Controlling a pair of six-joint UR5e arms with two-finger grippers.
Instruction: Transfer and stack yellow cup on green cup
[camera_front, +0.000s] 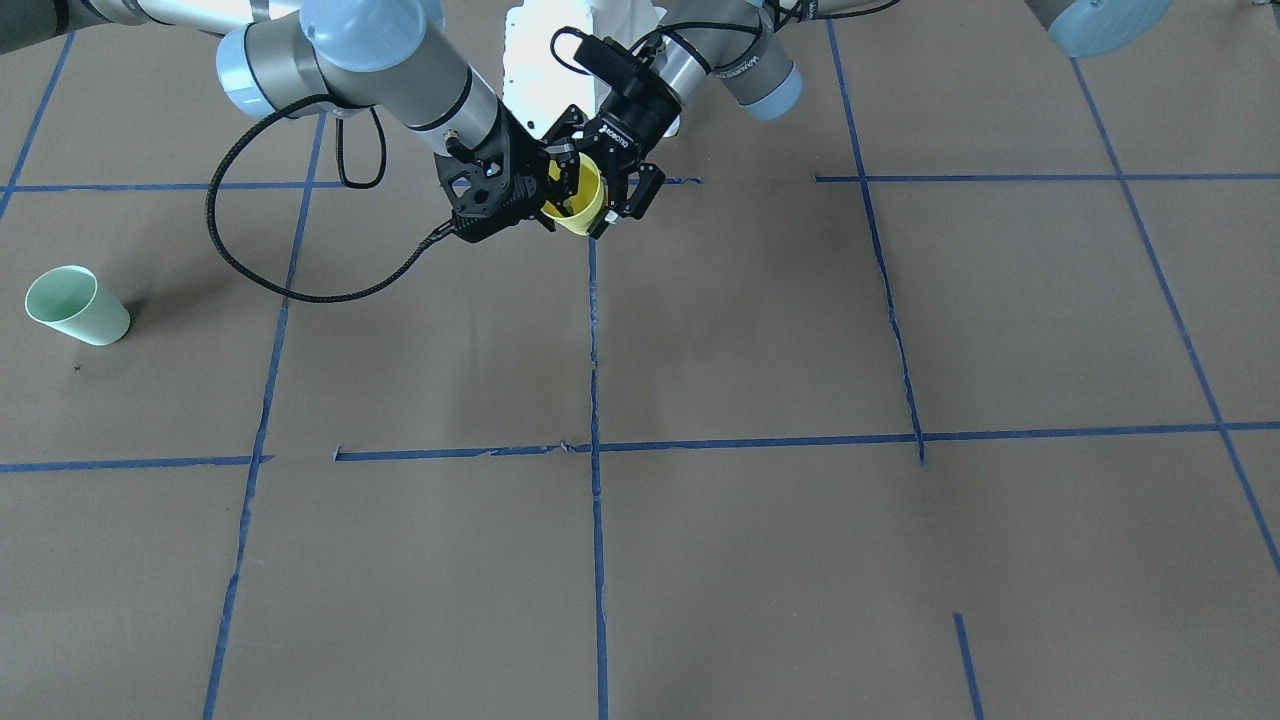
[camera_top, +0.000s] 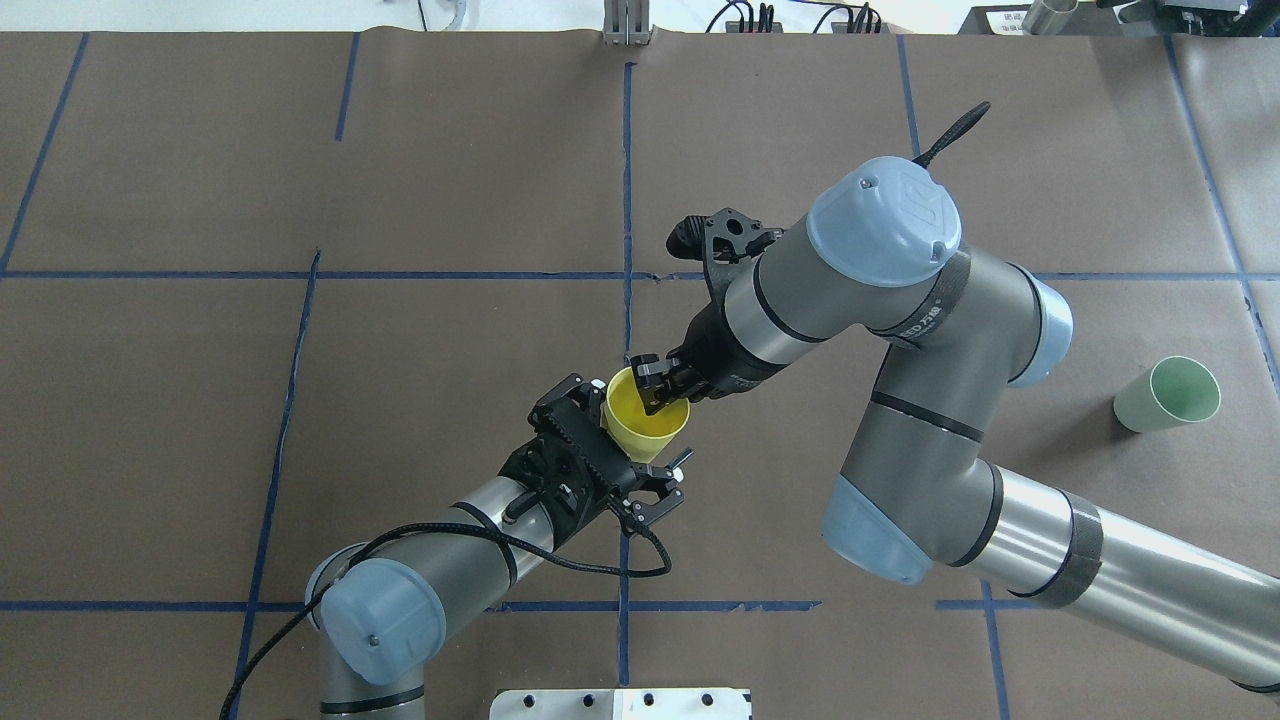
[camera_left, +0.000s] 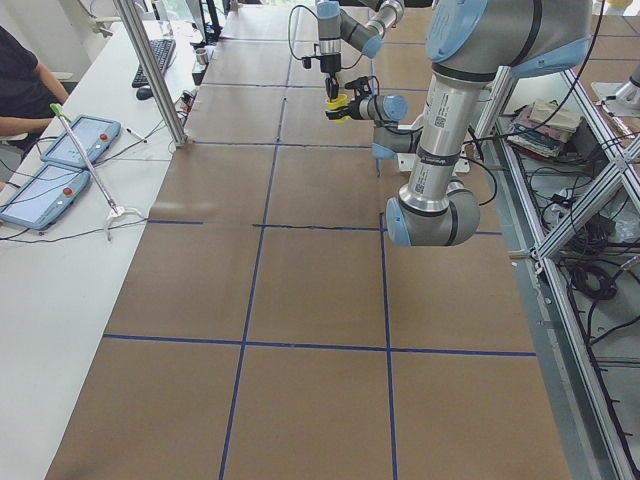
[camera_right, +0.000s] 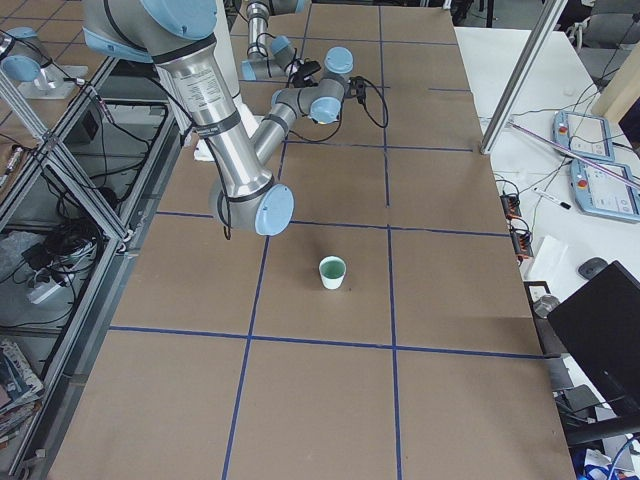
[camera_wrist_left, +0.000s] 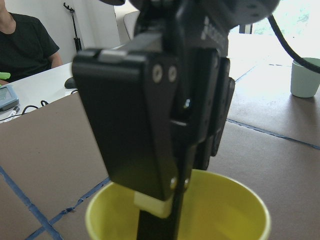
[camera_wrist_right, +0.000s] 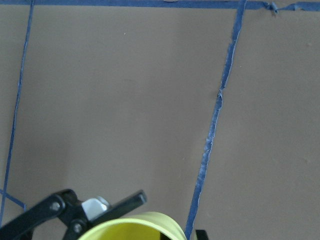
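Observation:
The yellow cup (camera_top: 640, 432) is held tilted in the air near the robot's base, over the table's middle line; it also shows in the front view (camera_front: 583, 205). My right gripper (camera_top: 658, 392) is closing on its rim, one finger inside the cup. My left gripper (camera_top: 644, 421) is open, its fingers spread on either side of the cup's lower body. The left wrist view shows the cup's mouth (camera_wrist_left: 225, 210) with the right gripper's finger in it. The green cup (camera_top: 1168, 394) stands upright far off on my right side and shows in the front view (camera_front: 78, 306).
A black cable (camera_front: 300, 290) from the right arm hangs in a loop above the brown table, which is marked with blue tape lines (camera_top: 627, 200). A side bench with tablets (camera_left: 60, 160) and a seated person lies beyond the table's far edge.

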